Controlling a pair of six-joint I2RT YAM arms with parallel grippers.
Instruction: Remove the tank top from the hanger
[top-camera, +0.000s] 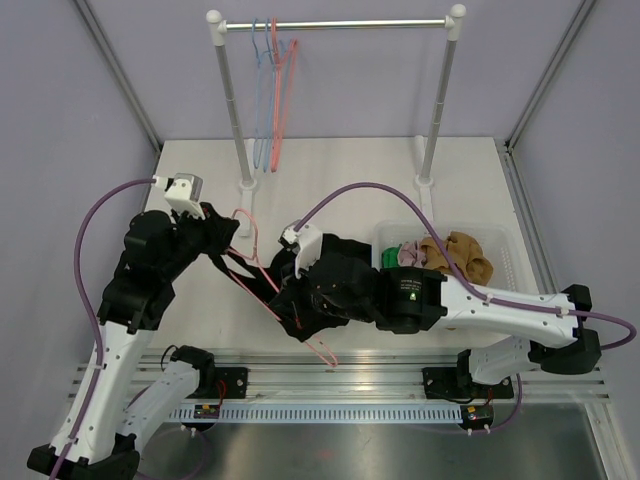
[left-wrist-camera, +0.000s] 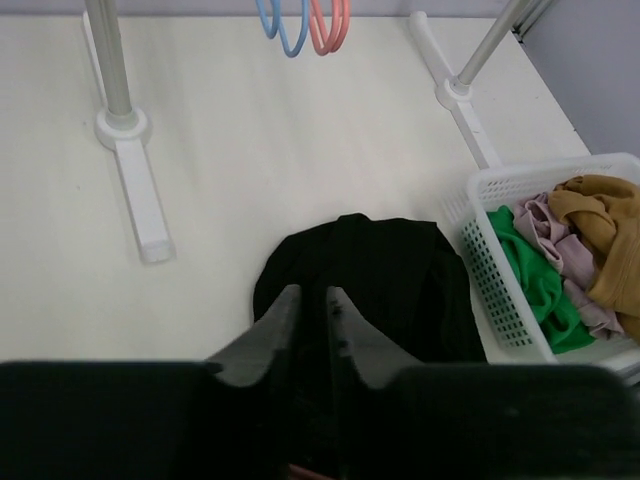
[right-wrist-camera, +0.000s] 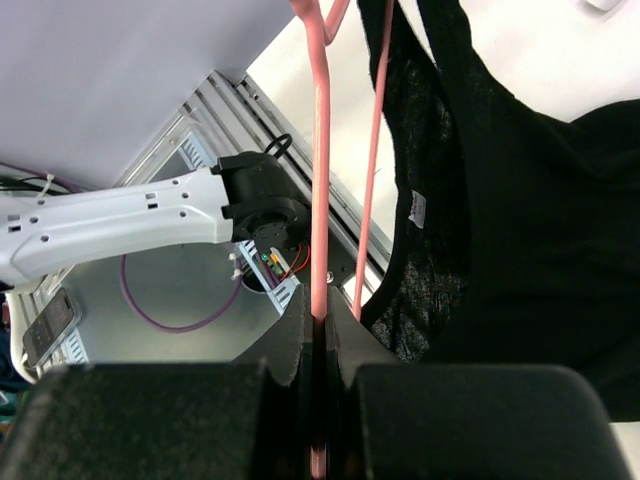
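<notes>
- The left arm rises from its base at the near left corner, folds at the elbow and reaches right toward the middle of the pale desk (left-wrist-camera: 250, 150).
- The left hand (left-wrist-camera: 312, 292) points down and away. Its two dark fingers (left-wrist-camera: 285, 320) are drawn close with only a thin gap between them.
- The black tank top (left-wrist-camera: 370, 270) hangs above the desk directly under and just beyond those fingertips. Whether any cloth is pinched between them cannot be told.
- The right arm stretches from the near right corner leftward, low along the near edge of the desk, with its wrist turned over.
- The right hand (right-wrist-camera: 318, 320) is clamped tight on one thin bar of the slim pink hanger (right-wrist-camera: 320, 150), which runs straight out from between its fingers.
- In the right wrist view the black tank top hangs just right of the pink hanger, with a narrow strap running beside the second pink bar. Whether the strap is looped on the hanger cannot be told.
- Seen from above, the garment hangs over mid-desk between the two hands.
- A white slatted plastic basket (left-wrist-camera: 490, 280) stands just right of the black tank top, holding green, mauve and mustard clothes.
- A white-posted clothes rail with a metal bar (top-camera: 335, 23) stands at the far side, carrying two blue hangers (top-camera: 262, 90) and two red hangers (top-camera: 285, 100).
</notes>
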